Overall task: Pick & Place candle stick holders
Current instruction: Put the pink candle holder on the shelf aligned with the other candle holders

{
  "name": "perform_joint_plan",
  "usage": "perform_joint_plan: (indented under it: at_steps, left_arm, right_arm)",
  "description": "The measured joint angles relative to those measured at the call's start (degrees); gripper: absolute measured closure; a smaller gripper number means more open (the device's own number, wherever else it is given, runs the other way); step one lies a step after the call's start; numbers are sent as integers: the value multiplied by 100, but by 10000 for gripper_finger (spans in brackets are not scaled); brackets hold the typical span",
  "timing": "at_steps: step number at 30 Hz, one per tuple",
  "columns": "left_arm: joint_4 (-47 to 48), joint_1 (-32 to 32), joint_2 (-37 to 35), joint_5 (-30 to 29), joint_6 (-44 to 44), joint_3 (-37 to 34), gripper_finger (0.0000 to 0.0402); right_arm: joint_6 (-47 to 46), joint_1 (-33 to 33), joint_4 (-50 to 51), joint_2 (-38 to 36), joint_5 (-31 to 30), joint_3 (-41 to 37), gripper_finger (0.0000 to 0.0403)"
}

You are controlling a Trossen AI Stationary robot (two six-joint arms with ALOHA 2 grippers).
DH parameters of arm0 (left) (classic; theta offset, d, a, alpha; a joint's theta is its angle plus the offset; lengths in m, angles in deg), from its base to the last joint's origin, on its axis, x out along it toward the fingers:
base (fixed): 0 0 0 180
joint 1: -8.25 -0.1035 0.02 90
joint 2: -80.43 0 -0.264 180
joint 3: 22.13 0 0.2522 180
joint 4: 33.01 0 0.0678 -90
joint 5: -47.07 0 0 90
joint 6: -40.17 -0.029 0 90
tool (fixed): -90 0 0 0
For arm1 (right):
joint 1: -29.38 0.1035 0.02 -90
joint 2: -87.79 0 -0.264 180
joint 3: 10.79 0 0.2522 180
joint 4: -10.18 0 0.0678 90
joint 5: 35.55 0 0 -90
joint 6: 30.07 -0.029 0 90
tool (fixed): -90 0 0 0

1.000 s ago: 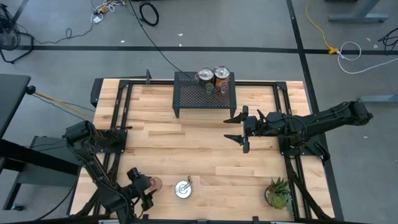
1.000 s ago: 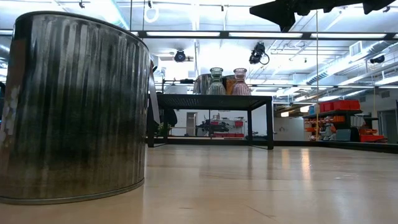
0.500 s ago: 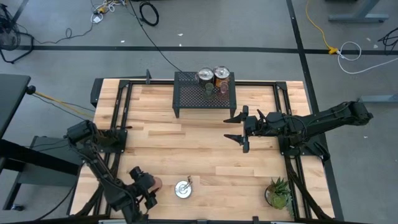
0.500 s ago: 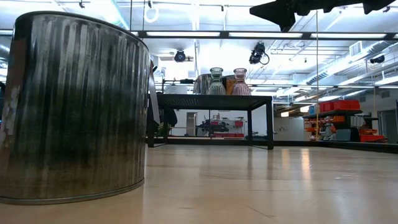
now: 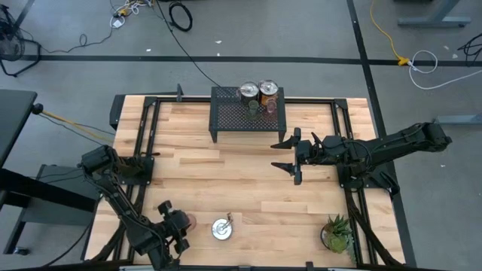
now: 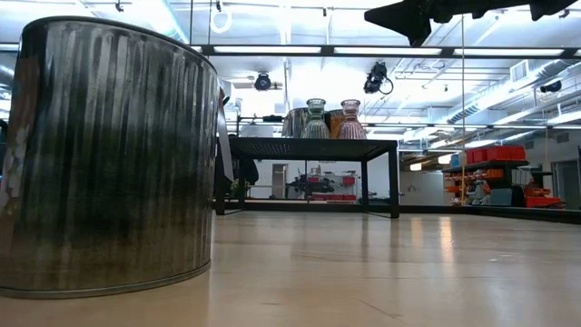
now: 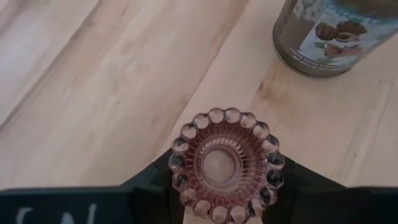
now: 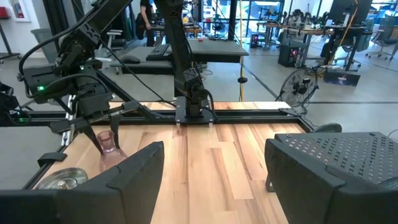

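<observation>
A pinkish-brown glass candle stick holder [image 7: 227,165] with a beaded rim stands on the table near the front left, and my left gripper [image 5: 176,226] is shut on it. Beside it stands a silver-topped tin can, which fills the low view's left side [image 6: 109,154]. On the black mesh rack [image 5: 226,120] at the far edge stand two silver-topped tin cans, an olive cup [image 6: 315,118] and a pink cup [image 6: 350,118]. My right gripper [image 5: 292,155] hangs open over the table's right middle, with nothing between its fingers. My left gripper has the pinkish-brown holder pinched between its two fingers, one on each side of the beaded rim [image 7: 179,163]. The fingers [image 7: 292,183] come down at it from above, from the table's near left. The holder stands upright [image 8: 109,142]; whether its foot is on the table, I cannot tell.
A small spiky green plant [image 5: 337,233] stands at the front right corner. Black rails [image 5: 143,150] run along both table sides. Bare wood lies between the rack and the front holder and can.
My left gripper has edged toward the table's right edge, up to the pinkish-brown holder. The holder has stayed in place.
</observation>
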Motion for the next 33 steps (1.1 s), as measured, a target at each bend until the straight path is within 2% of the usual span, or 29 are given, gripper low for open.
perform_joint_plan:
  at_steps: [6, 11, 15, 18, 28, 31, 33]
  left_arm:
    - [286, -8, 0, -661, -45, 0, 257]
    - [857, -208, -49, -758, 79, 0, 257]
    - [1305, -635, -206, -757, 348, 0, 257]
    - [1531, -1101, -422, -835, 221, 0, 257]
    - [1369, -2792, -1632, -1653, -2080, 209, 257]
    - [906, -3330, -2022, -1735, -3166, 307, 257]
    - [310, -3729, -2274, -1542, -4031, 319, 257]
  right_arm:
    - [-3, 0, 0, 0, 0, 0, 124]
    - [-1, 0, 0, 0, 0, 0, 124]
    - [0, 0, -10, 0, 0, 0, 124]
    - [0, 0, -26, 0, 0, 0, 124]
    - [3, 0, -37, -2, 0, 0, 124]
    - [12, 0, -37, -2, 0, 0, 124]
    - [11, 1, -42, -2, 2, 0, 124]
